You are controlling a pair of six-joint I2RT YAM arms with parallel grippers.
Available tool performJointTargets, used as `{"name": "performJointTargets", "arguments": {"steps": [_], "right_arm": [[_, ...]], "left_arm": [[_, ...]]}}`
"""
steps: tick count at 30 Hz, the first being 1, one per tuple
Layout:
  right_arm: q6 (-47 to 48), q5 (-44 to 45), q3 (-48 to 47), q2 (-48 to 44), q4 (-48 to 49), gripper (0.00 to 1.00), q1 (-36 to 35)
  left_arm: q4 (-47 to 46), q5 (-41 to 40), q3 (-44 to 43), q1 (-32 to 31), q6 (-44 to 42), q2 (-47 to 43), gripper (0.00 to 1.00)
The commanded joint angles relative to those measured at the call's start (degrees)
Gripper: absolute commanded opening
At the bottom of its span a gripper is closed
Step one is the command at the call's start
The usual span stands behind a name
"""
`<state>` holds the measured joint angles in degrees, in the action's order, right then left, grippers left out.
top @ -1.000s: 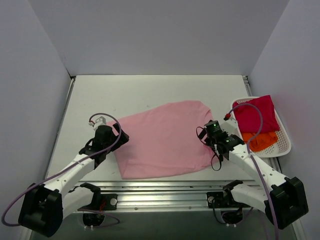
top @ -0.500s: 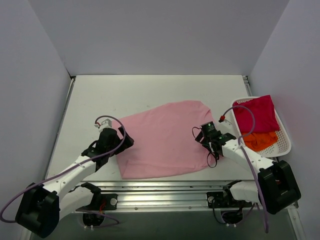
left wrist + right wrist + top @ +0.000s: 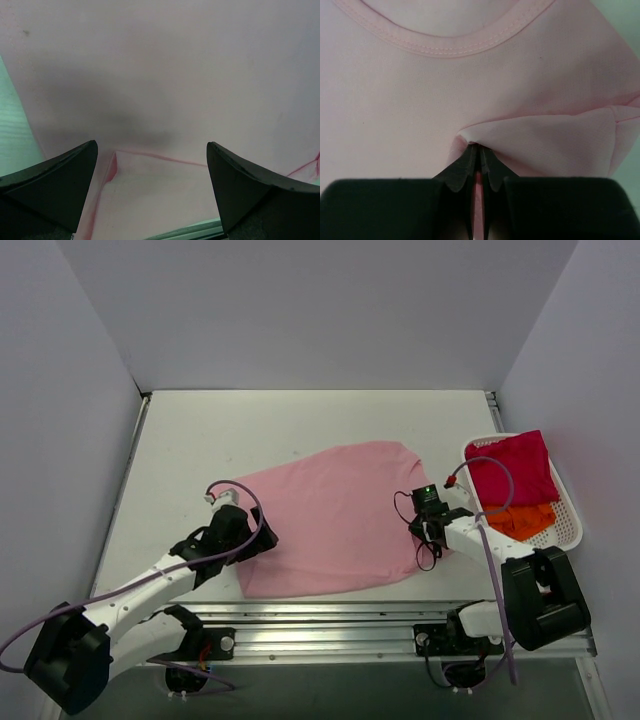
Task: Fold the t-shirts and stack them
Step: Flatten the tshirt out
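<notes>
Right claw (image 3: 479, 150) pinches a fold of the pink t-shirt (image 3: 330, 520), left claw (image 3: 152, 150) gapes wide low over it.

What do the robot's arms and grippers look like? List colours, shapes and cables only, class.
Both arms, the left arm and the right arm, have white links with black joint housings and black bases. A thin lilac cable loops along each. The left gripper and right gripper have matte black, wedge-shaped fingers. A small green light shows on the right wrist.
</notes>
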<state>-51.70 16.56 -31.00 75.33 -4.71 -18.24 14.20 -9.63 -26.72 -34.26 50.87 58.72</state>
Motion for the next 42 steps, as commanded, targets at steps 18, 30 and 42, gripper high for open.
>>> {"name": "performJointTargets", "arguments": {"steps": [18, 30, 42], "right_arm": [[3.36, -3.2, 1.47, 0.08, 3.04, 0.0, 2.07], [3.63, -3.72, 1.56, 0.61, 3.65, 0.0, 2.16], [4.06, -4.16, 1.39, 1.22, 4.18, 0.0, 2.16]], "left_arm": [[11.83, -1.72, -0.45, -6.17, 0.81, -4.06, 0.86], [2.69, -3.99, 0.18, -9.86, 2.48, 7.45, 0.79], [11.81, -13.21, -5.18, -14.78, 4.41, 5.62, 0.74]]}}
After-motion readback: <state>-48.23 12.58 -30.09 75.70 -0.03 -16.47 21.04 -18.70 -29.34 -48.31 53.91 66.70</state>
